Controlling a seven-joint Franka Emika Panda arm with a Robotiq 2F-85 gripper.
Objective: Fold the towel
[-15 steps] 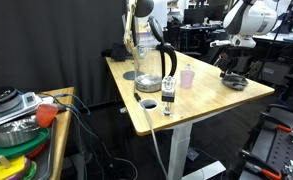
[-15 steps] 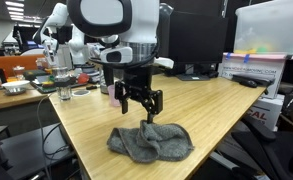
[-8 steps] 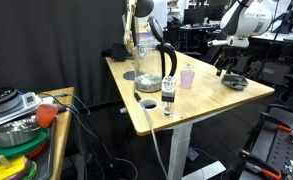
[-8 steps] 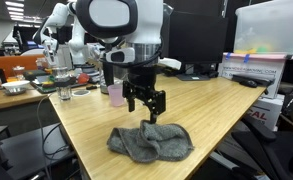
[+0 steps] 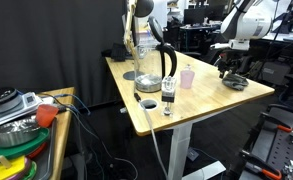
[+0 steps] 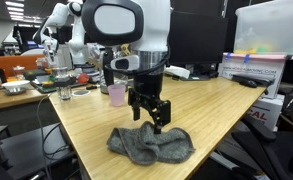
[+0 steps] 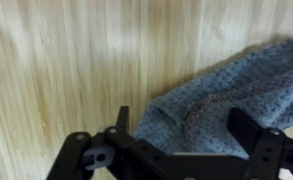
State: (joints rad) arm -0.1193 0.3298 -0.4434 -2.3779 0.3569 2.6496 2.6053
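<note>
No legible text, labels or numbers anywhere except on the white box behind the table.

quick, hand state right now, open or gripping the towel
hand: open, holding nothing, fingers spread just over the towel

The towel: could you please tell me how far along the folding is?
Nothing looks done yet: the towel lies rumpled on the table, with no clean fold. In hand: the gripper hangs open just above one end of it, holding nothing. Left: grasp that end, carry it over and lay it flat.
</note>
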